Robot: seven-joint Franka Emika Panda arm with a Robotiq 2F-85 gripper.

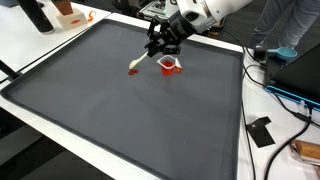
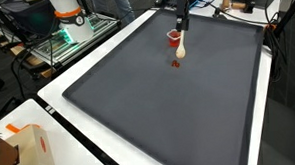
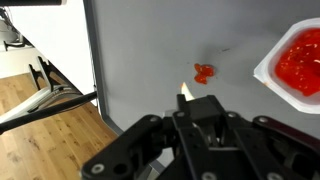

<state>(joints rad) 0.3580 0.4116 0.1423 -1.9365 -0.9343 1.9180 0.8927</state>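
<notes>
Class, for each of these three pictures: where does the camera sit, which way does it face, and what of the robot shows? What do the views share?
Exterior view: high beside the grey mat, looking across it at the arm and gripper.
Exterior view: above a corner of the mat, looking along it to the gripper at the far end.
Wrist view: on the wrist, facing down at the mat; the gripper fills the bottom.
Shared by all: the wooden spoon and the white cup.

White cup (image 3: 264,71) holds red stuff. Red blob (image 3: 204,72) sits left of it on the grey mat (image 3: 140,50), apart. Gripper (image 3: 197,108) is near the cup, clamping a pale utensil (image 3: 185,92).
</notes>
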